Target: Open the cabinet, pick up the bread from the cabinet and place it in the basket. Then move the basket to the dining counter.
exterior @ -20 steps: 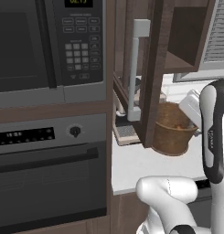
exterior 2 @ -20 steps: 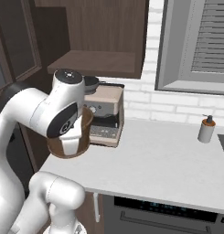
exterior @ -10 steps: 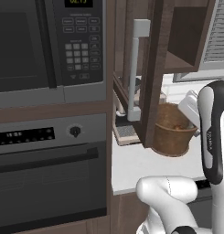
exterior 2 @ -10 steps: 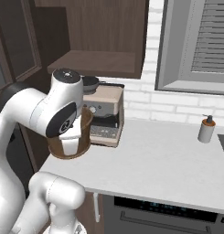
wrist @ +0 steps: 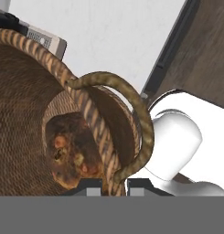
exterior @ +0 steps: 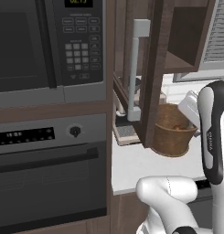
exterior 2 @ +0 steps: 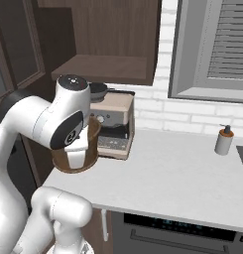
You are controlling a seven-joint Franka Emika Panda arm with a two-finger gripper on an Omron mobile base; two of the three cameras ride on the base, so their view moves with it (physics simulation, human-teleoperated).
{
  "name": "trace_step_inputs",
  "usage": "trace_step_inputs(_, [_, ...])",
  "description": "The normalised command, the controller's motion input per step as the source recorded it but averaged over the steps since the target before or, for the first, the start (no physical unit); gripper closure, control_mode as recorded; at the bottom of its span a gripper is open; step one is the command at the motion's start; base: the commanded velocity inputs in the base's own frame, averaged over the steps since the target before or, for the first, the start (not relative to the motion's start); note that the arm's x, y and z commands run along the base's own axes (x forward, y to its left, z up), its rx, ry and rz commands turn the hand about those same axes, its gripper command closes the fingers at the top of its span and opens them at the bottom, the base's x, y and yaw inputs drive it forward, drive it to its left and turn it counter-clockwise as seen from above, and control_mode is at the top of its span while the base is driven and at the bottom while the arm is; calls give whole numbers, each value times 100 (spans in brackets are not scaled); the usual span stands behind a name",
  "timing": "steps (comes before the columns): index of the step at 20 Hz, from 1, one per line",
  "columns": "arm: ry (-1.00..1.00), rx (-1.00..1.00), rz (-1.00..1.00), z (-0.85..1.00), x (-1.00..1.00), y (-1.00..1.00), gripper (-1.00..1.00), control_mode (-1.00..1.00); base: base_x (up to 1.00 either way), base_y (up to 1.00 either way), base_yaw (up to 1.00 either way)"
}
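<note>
Basket (exterior: 172, 130) lifted slightly; hand view: bread (wrist: 70, 153) inside, gripper (wrist: 114, 183) astride rim.

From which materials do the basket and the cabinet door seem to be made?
The basket looks like woven wicker, matte brown: braided strands show along its rim and handle. The cabinet door looks like dark brown wood with faint grain, though this is a render; its bar handle looks like grey metal.

Cabinet (exterior: 152, 68) door open, bread (wrist: 70, 155) inside upright basket (exterior: 173, 130)
</note>
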Motion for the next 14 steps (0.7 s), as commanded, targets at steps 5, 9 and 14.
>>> trace_step_inputs(5, [0, 0, 0, 0, -4, 0, 100, 100, -30, -5, 0])
trace_step_inputs(9, [0, 0, 0, 0, 0, 0, 100, 100, -68, -10, -1])
trace_step_inputs(14, [0, 0, 0, 0, 0, 0, 100, 100, -70, -1, 0])
